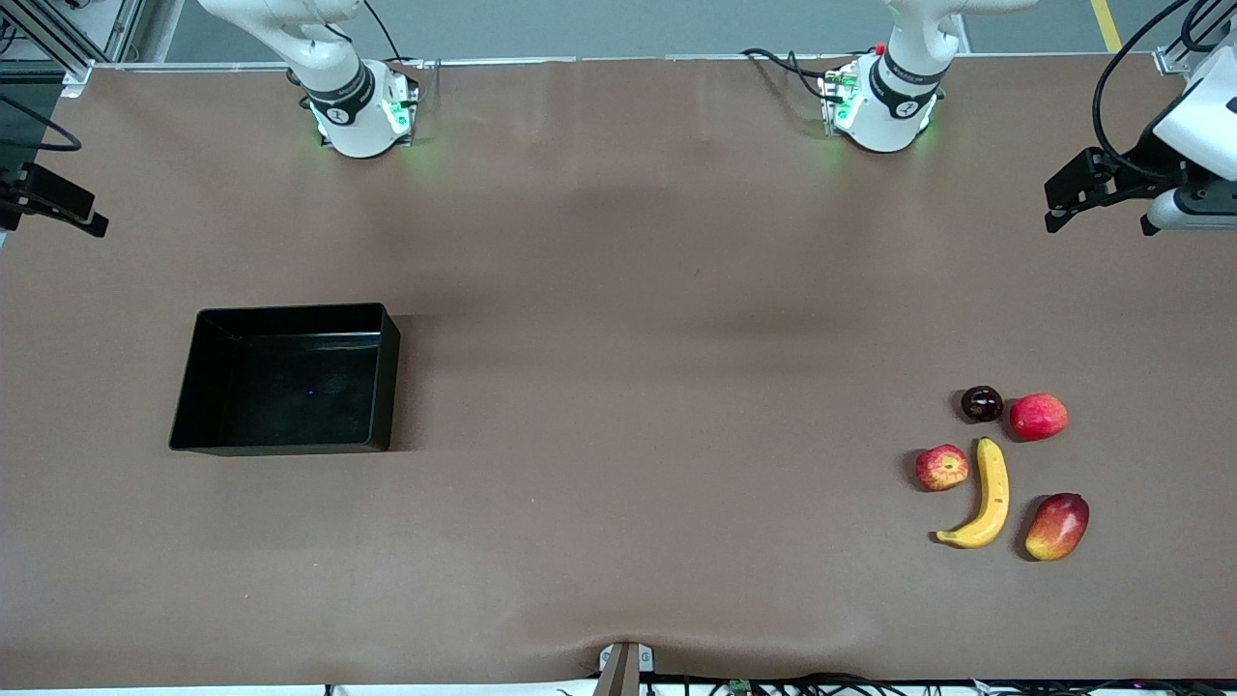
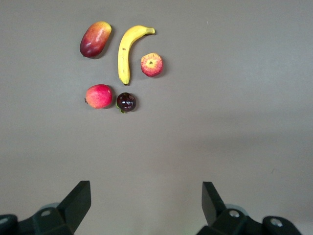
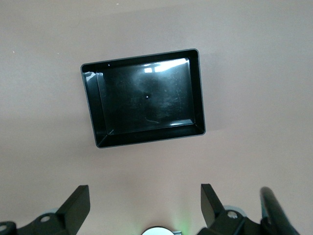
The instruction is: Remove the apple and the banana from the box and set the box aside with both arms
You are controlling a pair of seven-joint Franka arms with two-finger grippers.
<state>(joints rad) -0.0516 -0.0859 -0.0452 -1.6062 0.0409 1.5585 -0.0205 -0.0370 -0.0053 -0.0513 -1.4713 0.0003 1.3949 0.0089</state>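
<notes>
Front view: black box (image 1: 286,379) sits empty toward the right arm's end of the table; banana (image 1: 985,494) and apple (image 1: 941,467) lie close together toward the left arm's end. Left gripper (image 2: 145,203) hangs wide open above bare table near the fruit. Right gripper (image 3: 145,204) hangs wide open near the box.

Tabletop (image 1: 618,290) is showing plain brown. Box (image 1: 290,377) is showing glossy black. Banana (image 1: 988,495) is showing yellow. Apple (image 1: 942,468) is showing red with pale yellow streaks. Mango (image 1: 1057,526) is showing red grading to orange.
</notes>
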